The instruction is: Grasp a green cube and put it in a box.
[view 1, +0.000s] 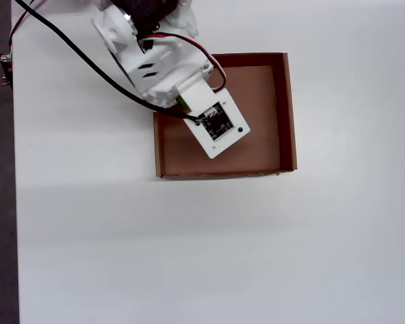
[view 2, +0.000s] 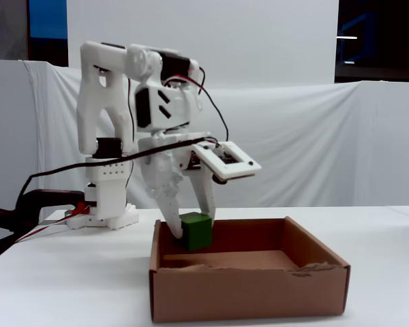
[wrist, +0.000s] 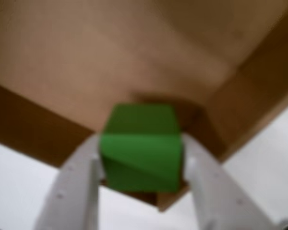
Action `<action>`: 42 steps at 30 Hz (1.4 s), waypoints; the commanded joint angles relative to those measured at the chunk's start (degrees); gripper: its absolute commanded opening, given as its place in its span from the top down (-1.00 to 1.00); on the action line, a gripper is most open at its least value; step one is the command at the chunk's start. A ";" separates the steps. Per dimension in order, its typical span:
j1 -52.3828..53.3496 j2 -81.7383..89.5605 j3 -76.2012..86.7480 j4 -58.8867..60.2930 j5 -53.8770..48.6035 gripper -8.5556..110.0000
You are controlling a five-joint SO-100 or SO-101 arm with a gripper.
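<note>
My gripper (view 2: 194, 228) is shut on the green cube (view 2: 196, 231), with one white finger on each side of it. In the fixed view the cube hangs inside the left part of the brown cardboard box (view 2: 245, 293), near rim height and a little above the floor. In the wrist view the cube (wrist: 141, 146) sits between my gripper's (wrist: 140, 143) fingers (wrist: 81, 182), with the box floor (wrist: 110, 57) and a corner of its wall behind it. In the overhead view the wrist camera board hides the jaws over the box (view 1: 287, 108); only a sliver of the cube (view 1: 182, 102) shows.
The box stands on a white table (view 1: 189, 256). The arm's base (view 2: 109, 211) stands behind and left of the box in the fixed view, with black and red cables (view 1: 74, 50) trailing to the table's left edge. A white cloth backdrop hangs behind.
</note>
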 commanded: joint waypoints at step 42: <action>8.26 10.55 -2.11 6.15 3.16 0.50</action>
